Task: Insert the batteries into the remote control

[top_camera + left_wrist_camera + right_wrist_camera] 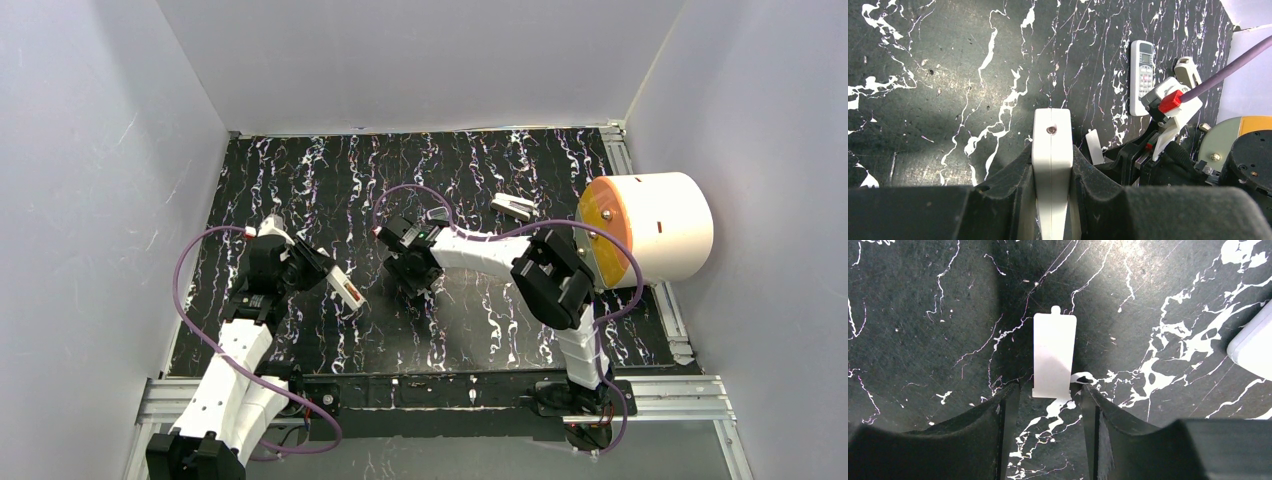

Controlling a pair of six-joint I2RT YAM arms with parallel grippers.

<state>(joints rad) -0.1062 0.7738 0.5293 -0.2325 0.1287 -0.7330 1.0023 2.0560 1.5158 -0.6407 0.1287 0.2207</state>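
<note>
- White plastic remote control (1051, 135): a slim rectangular bar. Seen end-on from the left wrist, it shows a pale, round-cornered end face with one small dark round window near the top and a seam down the middle.
- Its upward face in the top view carries small red and dark marks (351, 291), too small to make out.
- Left end effector (1051, 157) is clamped on this remote from both sides and holds it over the left half of the black, white-veined marble-pattern worktop (480, 320).
- Remotes counted in the left wrist view: two.
  - The first is the held one.
  - The second is a white remote with a grey display and rows of buttons (1142, 75), lying flat.
  - The pale piece (1188, 70) near it is a stapler, partly hidden behind the right arm's wrist.
- Battery covers: one flat white rectangular plate (1054, 355) lies on the worktop, with a small tab at its far end.
- Right end effector (1048, 390) has its jaws apart and grips nothing. The plate's near end lies between its fingertips.
- One large white cylinder with an orange end face (660, 225) lies on its side at the worktop's right edge.
- In the top view the held remote's long axis runs diagonally. Its free end points away from the left arm, toward the worktop's middle and near edge.
- The cover's long axis runs straight away from the right end effector.
</note>
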